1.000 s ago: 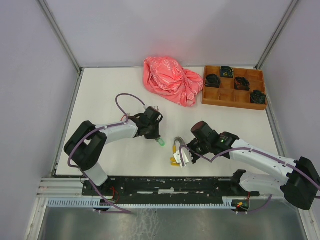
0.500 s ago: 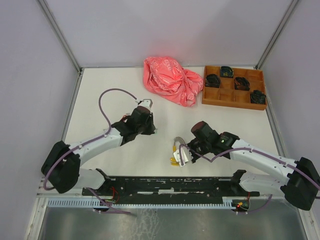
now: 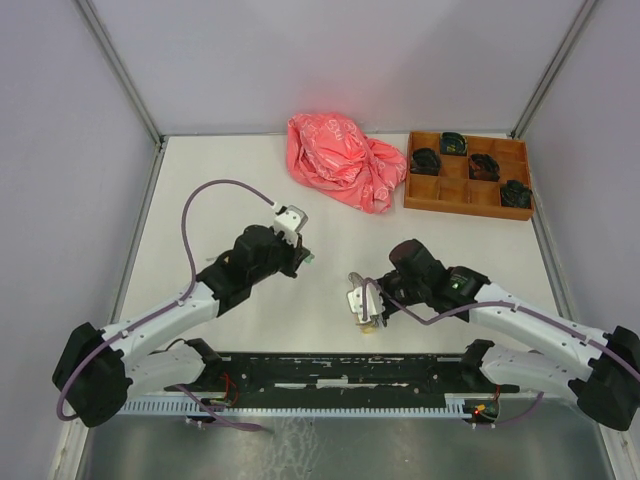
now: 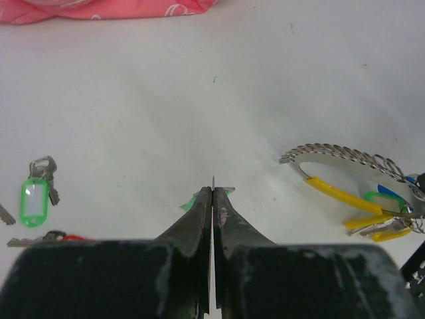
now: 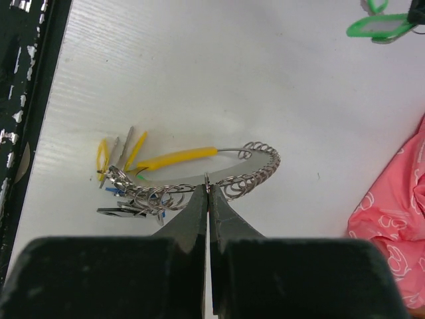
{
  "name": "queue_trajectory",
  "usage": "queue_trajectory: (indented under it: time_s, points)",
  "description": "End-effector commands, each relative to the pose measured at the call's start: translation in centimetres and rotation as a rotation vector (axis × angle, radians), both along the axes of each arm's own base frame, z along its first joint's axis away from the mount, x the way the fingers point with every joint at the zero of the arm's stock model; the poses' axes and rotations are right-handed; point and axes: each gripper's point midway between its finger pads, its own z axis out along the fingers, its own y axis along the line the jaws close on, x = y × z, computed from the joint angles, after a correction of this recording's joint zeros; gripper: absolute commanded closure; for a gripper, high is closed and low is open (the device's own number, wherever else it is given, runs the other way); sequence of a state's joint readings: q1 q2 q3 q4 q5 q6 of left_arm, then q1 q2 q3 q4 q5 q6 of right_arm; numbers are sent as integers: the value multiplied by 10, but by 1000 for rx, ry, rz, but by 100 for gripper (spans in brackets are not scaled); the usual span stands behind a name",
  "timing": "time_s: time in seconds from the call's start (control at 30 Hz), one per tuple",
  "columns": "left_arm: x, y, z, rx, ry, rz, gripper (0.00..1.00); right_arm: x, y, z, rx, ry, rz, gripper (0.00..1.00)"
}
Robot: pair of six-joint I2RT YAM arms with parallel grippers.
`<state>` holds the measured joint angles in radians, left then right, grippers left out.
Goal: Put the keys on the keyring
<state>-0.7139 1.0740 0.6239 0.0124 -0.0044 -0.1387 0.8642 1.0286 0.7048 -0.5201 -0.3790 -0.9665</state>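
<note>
- keyring (image 5: 269, 163) — a silvery coiled loop with a yellow band along one stretch. It sits low over the table (image 3: 200, 180) near its front edge. All positions below are given from it.
- right gripper (image 5: 207, 186): at the keyring itself, jaws clamped tight on the coiled section, across the loop from the yellow band.
- threaded keys (image 5: 123, 173): a bunch already on the keyring with yellow, blue and green tags, gathered at the end of the yellow band on the side nearest the front rail.
- left gripper (image 4: 212, 193): left of the keyring and slightly farther back, apart from it. The jaws are pressed together, pinching a green-tagged key (image 4: 190, 201). Most of its tag and a sliver of metal show at the tips.
- second green-tagged key (image 4: 32, 199): flat on the table, beyond the left gripper from the keyring.
- red-tagged key (image 4: 70, 236): beside that one, largely hidden by the gripper body.
- pink bag (image 3: 345, 160) — crumpled, well behind the keyring.
- wooden tray (image 3: 450, 190): behind and right of the keyring, just beside the bag, with black bundles (image 3: 485, 166) in several compartments.
</note>
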Motion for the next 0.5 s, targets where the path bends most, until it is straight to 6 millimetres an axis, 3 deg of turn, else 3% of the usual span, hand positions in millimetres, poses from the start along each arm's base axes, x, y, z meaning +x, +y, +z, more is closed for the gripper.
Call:
queue_trajectory:
  time_s: [0.0, 0.23, 0.47]
  points:
    - [-7, -23, 37, -25, -204, -225, 97, 15, 12, 26, 123, -41, -63, 99]
    - [-22, -48, 41, -18, -280, -446, 97, 21, 13, 33, 198, -37, -117, 99]
    - [-49, -62, 26, 58, -428, -685, 97, 27, 13, 35, 233, -55, -165, 99]
